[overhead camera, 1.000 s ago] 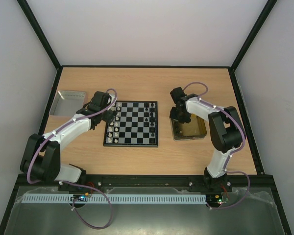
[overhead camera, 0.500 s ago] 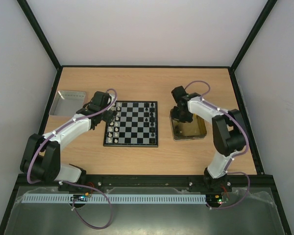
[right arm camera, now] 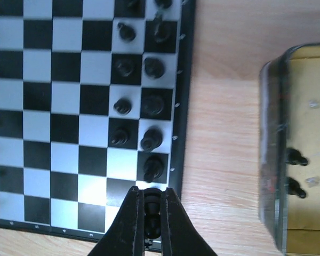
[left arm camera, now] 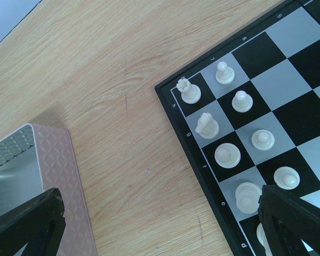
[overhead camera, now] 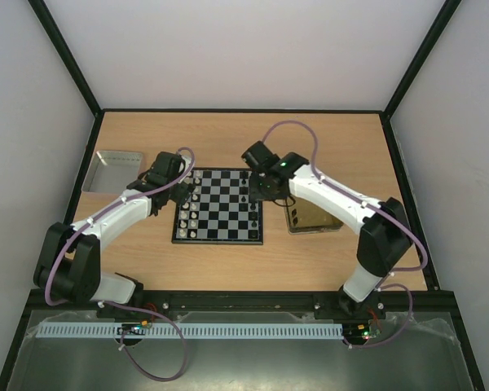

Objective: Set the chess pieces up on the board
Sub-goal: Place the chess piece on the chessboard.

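The board [overhead camera: 218, 205] lies mid-table. White chess pieces [left arm camera: 224, 154] stand along its left edge, black ones [right arm camera: 152, 138] in its two right columns. My right gripper [right arm camera: 151, 196] is shut on a black piece [right arm camera: 152, 209], held over the board's right edge [overhead camera: 257, 186], just beyond the last standing black piece in the outer column. Two more black pieces [right arm camera: 296, 158] lie in the yellow-tinted tray [overhead camera: 314, 216]. My left gripper [left arm camera: 160, 224] is open over bare wood at the board's left edge [overhead camera: 179, 187], holding nothing, with one finger [left arm camera: 293, 218] above the white pieces.
A silver metal tray [overhead camera: 114, 171] sits at the far left, its wall [left arm camera: 58, 176] close to my left gripper's other finger. Black frame posts and white walls bound the table. Bare wood lies behind and in front of the board.
My right arm has swung left from the yellow tray to the board's right edge, its gripper closing on a black piece. The left arm has not moved.
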You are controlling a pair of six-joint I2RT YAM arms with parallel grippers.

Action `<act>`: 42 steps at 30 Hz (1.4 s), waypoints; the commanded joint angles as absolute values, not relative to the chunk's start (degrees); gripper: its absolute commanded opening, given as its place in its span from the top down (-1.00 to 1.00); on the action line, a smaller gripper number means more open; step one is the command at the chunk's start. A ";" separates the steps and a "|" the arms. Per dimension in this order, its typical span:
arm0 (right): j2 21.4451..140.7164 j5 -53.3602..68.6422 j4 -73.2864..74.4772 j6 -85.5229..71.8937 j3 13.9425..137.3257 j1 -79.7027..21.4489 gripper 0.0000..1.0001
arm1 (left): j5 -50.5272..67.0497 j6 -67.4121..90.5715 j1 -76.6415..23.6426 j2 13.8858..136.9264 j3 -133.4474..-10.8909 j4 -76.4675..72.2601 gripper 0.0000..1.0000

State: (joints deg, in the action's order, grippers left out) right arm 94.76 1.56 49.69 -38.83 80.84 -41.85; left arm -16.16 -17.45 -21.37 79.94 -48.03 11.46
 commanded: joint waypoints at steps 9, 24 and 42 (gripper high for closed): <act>104.40 2.96 48.94 -40.78 82.87 -49.27 0.96 | -17.00 -17.49 -21.76 79.94 -47.56 11.27 -0.98; 107.90 4.06 46.97 -39.82 82.15 -50.88 0.96 | -17.05 -17.64 -21.71 79.83 -47.29 10.99 -0.98; 111.03 3.63 46.70 -39.30 83.73 -50.81 0.96 | -17.13 -17.71 -21.69 79.35 -46.95 10.86 -0.98</act>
State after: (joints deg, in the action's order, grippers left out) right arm 109.54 4.56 46.39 -39.86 81.49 -50.54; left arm -16.53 -17.54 -21.37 79.92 -47.90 11.38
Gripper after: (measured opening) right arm 0.023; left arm 0.991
